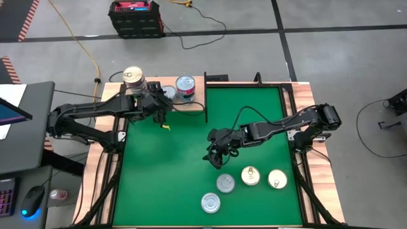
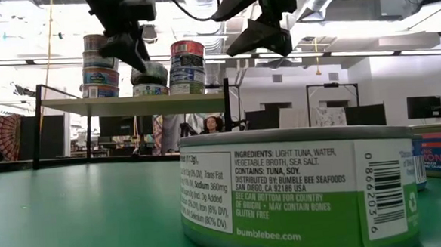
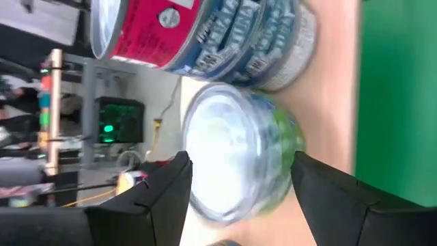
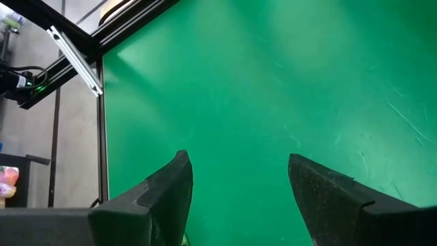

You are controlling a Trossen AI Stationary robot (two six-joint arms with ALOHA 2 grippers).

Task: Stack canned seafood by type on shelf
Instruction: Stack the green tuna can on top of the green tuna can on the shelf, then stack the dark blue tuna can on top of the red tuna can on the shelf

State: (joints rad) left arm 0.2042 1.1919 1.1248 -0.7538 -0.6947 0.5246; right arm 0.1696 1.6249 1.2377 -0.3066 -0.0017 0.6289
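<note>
Nearest you, low centre, a Bumble Bee tin (image 2: 300, 191) sits on the green mat (image 1: 178, 172). Your left gripper (image 1: 154, 102), upper left, stands spread around a tin (image 3: 232, 157) on the shelf (image 1: 191, 105). Your right gripper (image 1: 216, 152) hangs released mid-frame above bare mat.

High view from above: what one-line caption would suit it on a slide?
Left gripper at the shelf beside stacked tins; right gripper open above the green mat near four loose tins.
</note>
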